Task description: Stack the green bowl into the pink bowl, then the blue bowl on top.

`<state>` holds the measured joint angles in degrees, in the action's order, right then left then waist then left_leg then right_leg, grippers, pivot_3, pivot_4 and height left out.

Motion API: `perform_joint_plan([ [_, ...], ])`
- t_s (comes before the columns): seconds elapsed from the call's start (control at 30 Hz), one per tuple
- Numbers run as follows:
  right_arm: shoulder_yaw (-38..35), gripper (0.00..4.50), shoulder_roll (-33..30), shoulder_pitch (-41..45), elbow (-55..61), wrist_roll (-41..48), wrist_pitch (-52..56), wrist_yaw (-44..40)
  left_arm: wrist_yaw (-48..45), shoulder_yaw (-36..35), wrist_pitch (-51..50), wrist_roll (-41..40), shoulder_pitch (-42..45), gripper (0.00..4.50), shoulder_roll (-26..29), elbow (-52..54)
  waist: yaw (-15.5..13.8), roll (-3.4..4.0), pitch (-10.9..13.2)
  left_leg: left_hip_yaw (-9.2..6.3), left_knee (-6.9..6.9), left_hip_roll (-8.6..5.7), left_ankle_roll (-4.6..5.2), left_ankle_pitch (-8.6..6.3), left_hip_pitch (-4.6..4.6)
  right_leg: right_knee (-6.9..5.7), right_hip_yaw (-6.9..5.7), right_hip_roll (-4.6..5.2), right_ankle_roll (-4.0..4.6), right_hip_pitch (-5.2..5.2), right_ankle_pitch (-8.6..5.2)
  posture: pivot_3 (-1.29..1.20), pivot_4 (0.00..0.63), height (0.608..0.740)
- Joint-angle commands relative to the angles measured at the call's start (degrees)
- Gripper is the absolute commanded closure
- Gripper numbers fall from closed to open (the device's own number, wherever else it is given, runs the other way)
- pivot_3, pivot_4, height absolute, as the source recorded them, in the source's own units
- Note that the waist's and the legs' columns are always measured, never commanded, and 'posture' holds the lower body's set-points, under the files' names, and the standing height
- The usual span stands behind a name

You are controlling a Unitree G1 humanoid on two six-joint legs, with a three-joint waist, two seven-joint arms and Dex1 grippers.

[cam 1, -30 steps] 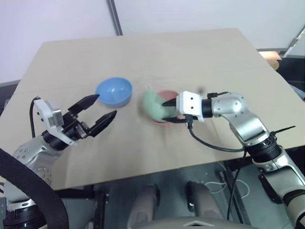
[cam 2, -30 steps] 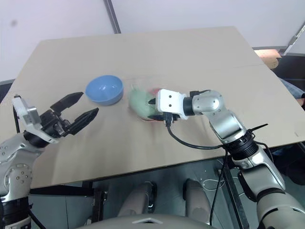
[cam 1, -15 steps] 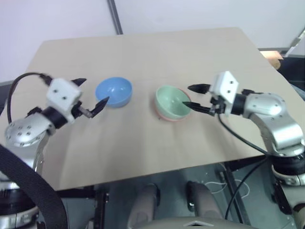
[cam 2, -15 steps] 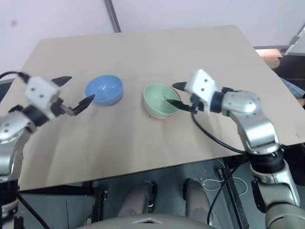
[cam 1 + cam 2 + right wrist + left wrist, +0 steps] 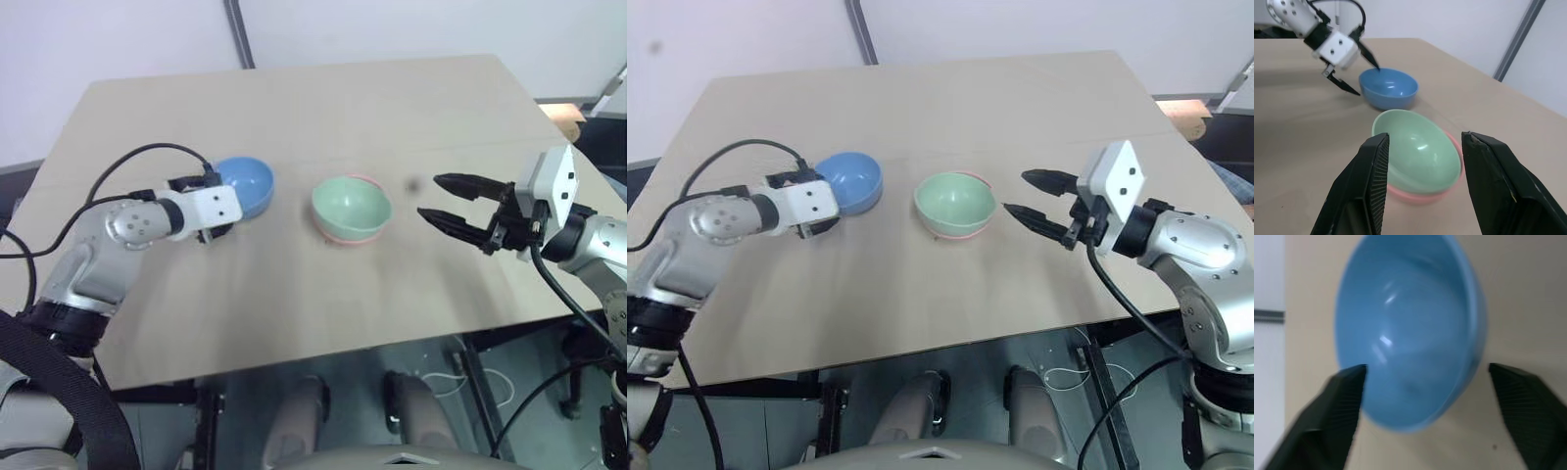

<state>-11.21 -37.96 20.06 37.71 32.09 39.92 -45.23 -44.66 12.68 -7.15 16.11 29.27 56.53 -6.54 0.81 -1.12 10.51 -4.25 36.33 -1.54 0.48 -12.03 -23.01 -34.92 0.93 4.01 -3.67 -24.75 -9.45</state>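
The green bowl [image 5: 351, 204] sits nested in the pink bowl [image 5: 345, 238], whose rim shows beneath it, at the middle of the table. The blue bowl [image 5: 245, 186] stands upright to their left. My left gripper [image 5: 223, 204] is open at the blue bowl's left side. In the left wrist view its fingers [image 5: 1344, 396] straddle the blue bowl [image 5: 1405, 333], one at the rim and the other apart from it. My right gripper [image 5: 431, 196] is open and empty, well to the right of the stacked bowls and pointing at them, as the right wrist view [image 5: 1425, 136] shows.
The tan table [image 5: 294, 98] has bare room behind and in front of the bowls. Its front edge runs just below both arms, and its right edge lies near my right wrist. A grey pole [image 5: 240, 34] stands behind the table.
My right gripper let go of the green bowl, which now rests in the pink bowl, and drew back to the right. My left gripper swung forward and rolled to straddle the blue bowl.
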Motion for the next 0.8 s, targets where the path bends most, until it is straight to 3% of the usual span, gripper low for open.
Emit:
perform_joint_plan([
  [0.03,-1.8,1.89,-1.2,0.2,2.5,1.9,-0.1,1.7,-1.3,0.5,3.2,1.5,2.4,2.22,-0.3,-1.6,0.0,-0.01,0.0,0.0,0.0,0.0,0.0,0.0,0.0,0.0,0.0,0.0,-0.04,0.0,0.02,0.0,0.15,0.74],
  [0.2,-1.7,1.89,-2.2,-0.2,2.8,3.2,-0.5,2.7,-2.5,0.5,5.7,1.6,4.4,4.42,-2.1,-2.7,0.0,-0.02,0.0,-0.02,0.0,0.01,0.0,0.0,-0.01,0.0,-0.02,0.0,-0.05,0.0,0.03,0.0,0.15,0.74],
  [0.27,-1.8,1.89,-2.6,-0.4,2.8,3.5,-0.7,3.0,-4.3,-0.6,6.3,-0.7,5.3,4.42,-2.8,-1.6,-0.1,-0.03,0.0,-0.03,0.0,0.02,0.0,0.0,-0.02,0.0,-0.02,0.0,-0.05,0.0,0.03,0.0,0.15,0.74],
  [0.4,-2.8,1.89,-3.6,-1.4,2.9,3.9,-1.1,3.9,-13.4,-4.9,3.8,-16.6,9.0,4.42,-7.3,9.9,-0.4,-0.08,0.1,-0.14,0.12,0.08,0.0,0.0,-0.17,0.01,-0.12,0.02,-0.05,-0.02,0.03,0.0,0.15,0.74],
  [0.53,-3.3,1.89,-3.8,-2.0,3.2,3.9,-1.5,5.4,-18.8,-2.6,2.1,-20.5,12.6,4.42,-9.5,15.0,-0.1,-0.08,0.0,-0.24,0.38,-0.04,0.01,0.0,-0.56,-0.01,-0.21,0.02,-0.09,-0.24,0.08,0.0,0.15,0.74],
  [0.67,-3.8,1.89,-4.2,-2.9,4.2,3.9,-1.7,6.7,-24.2,-0.5,2.8,-22.9,16.0,4.42,-11.2,13.6,0.2,-0.05,0.0,-0.18,0.38,-0.05,0.02,0.0,-0.46,-0.09,-0.16,-0.02,-0.1,-0.23,0.07,0.0,0.15,0.74],
  [0.7,-3.9,1.89,-4.4,-3.1,4.5,4.1,-1.7,6.9,-25.6,0.0,3.8,-22.7,16.1,3.78,-10.9,13.0,0.2,-0.05,0.0,-0.2,0.4,-0.05,0.02,0.0,-0.47,-0.12,-0.18,-0.03,-0.09,-0.23,0.07,0.0,0.15,0.74],
  [0.73,-4.3,1.89,-4.5,-3.5,4.8,4.2,-1.6,7.2,-26.5,0.3,5.3,-22.1,16.1,3.5,-10.6,11.9,0.2,-0.05,0.0,-0.2,0.43,-0.04,0.02,0.0,-0.48,-0.12,-0.18,-0.04,-0.09,-0.23,0.07,0.0,0.15,0.74],
  [0.8,-5.1,1.89,-4.8,-4.3,5.5,4.5,-1.4,7.8,-27.0,0.5,7.8,-21.1,16.4,2.47,-10.8,9.8,0.1,-0.05,0.0,-0.19,0.48,-0.05,0.03,0.0,-0.49,-0.11,-0.16,-0.03,-0.09,-0.22,0.07,0.0,0.15,0.74],
])
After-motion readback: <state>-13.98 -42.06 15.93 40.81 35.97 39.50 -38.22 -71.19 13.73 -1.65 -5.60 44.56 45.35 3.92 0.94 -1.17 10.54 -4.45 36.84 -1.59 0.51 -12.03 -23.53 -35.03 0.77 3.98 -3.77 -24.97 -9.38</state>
